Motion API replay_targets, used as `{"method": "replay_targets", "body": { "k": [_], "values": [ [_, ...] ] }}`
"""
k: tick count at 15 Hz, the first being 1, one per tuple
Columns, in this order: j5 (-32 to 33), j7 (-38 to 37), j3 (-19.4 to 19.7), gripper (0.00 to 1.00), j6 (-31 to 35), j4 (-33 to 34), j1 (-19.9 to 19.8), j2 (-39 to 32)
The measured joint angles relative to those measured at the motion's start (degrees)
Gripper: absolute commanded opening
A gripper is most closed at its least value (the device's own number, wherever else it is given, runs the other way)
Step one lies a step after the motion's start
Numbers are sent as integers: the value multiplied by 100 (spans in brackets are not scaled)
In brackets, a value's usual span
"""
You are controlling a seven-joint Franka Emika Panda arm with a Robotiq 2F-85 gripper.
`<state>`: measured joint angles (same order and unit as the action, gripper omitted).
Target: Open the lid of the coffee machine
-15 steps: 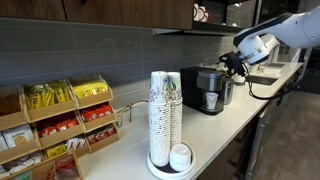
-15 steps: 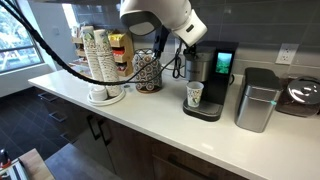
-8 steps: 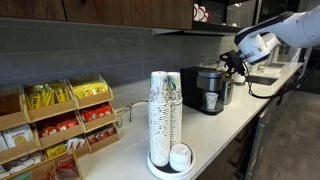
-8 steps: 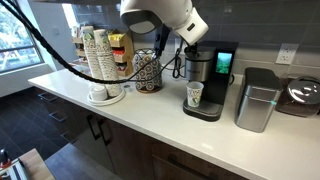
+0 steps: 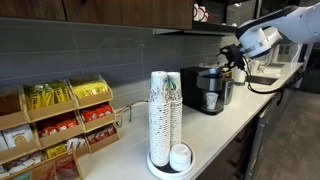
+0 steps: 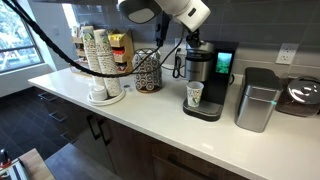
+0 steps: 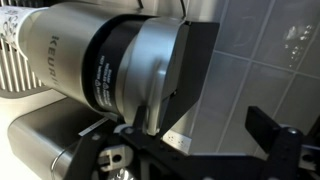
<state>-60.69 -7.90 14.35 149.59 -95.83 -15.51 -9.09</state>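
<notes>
The coffee machine is a black and silver Keurig on the white counter, seen in both exterior views. A paper cup stands in its front bay. My gripper hangs just over the machine's top, by the lid. In the wrist view the machine's silver body fills the left, with the black lid flap beside it. My gripper is open; one finger lies against the silver part, the other stands free before the tiled wall. How far the lid is lifted I cannot tell.
Tall stacks of paper cups with white cup lids stand on a tray along the counter. A snack rack is at one end. A wire basket and a silver canister flank the machine. Cabinets hang overhead.
My gripper has risen a little above the machine's top over the last second. The machine's lid has lifted too; nothing else on the counter has moved.
</notes>
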Motion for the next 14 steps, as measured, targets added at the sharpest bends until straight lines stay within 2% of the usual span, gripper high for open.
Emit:
{"method": "replay_targets", "body": {
  "k": [7, 14],
  "values": [
    [6, 86, -121, 100, 0, 390, 7, -5],
    [21, 197, -162, 100, 0, 464, 7, -20]
  ]
}}
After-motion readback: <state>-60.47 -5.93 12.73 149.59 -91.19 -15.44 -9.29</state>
